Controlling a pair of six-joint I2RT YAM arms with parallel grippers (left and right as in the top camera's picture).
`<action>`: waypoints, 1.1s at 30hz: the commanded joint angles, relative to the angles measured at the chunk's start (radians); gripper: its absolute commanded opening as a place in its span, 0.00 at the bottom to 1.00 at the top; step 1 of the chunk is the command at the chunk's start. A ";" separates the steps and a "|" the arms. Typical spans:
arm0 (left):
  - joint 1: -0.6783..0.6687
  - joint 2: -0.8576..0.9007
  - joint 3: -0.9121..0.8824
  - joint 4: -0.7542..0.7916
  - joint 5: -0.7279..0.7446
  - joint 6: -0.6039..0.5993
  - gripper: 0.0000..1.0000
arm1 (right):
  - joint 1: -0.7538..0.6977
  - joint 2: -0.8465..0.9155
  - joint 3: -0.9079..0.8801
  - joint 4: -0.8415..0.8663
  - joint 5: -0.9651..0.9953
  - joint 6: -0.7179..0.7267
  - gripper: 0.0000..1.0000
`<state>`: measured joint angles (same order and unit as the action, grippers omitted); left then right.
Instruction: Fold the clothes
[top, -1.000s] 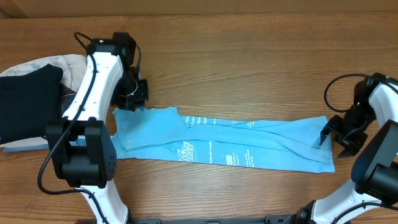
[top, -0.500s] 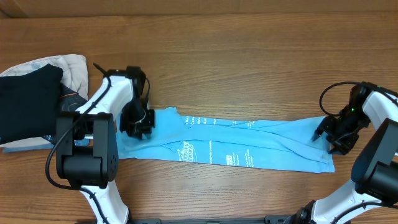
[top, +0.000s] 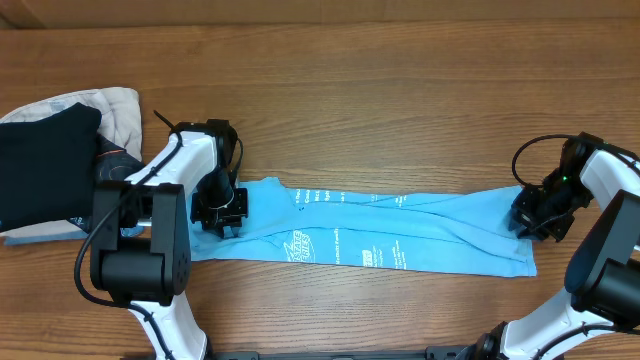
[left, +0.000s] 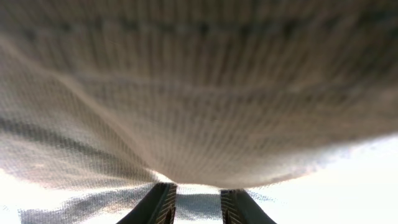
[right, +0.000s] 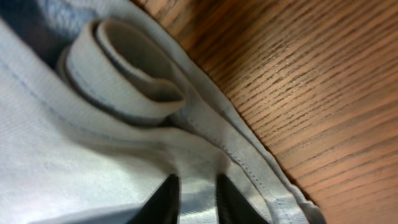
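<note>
The light sky-blue T-shirt (top: 380, 240) lies folded into a long band across the table, white print facing up. My left gripper (top: 225, 205) is down on its left end. In the left wrist view the fingers (left: 198, 202) are close together with cloth (left: 199, 93) between them and bulging over them. My right gripper (top: 525, 215) is on the shirt's right end. In the right wrist view its fingers (right: 194, 199) are still apart, closing over the shirt (right: 74, 155) beside a rolled hem (right: 124, 68).
A black folded garment (top: 45, 165) lies on a beige folded garment (top: 115, 105) at the far left, close to the left arm. The wooden table (top: 400, 100) shows behind the shirt and in the right wrist view (right: 311, 93).
The left gripper came down from behind the shirt's left end onto the cloth. The right gripper moved left and down onto the shirt's right end. The left edge of the shirt has bunched slightly.
</note>
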<state>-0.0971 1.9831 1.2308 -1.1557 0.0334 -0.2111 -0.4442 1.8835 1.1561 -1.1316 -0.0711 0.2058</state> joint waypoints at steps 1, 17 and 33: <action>0.002 0.001 -0.025 0.012 -0.071 -0.022 0.28 | 0.000 -0.028 -0.007 0.019 -0.006 -0.002 0.12; 0.001 0.001 0.028 0.021 -0.069 -0.030 0.28 | -0.016 -0.029 0.010 0.056 -0.101 -0.117 0.54; 0.002 0.001 0.028 0.033 -0.066 -0.029 0.30 | -0.028 -0.028 -0.083 0.142 -0.064 -0.127 0.62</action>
<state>-0.0986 1.9831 1.2388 -1.1507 0.0101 -0.2119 -0.4698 1.8748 1.1397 -1.0145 -0.1486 0.0814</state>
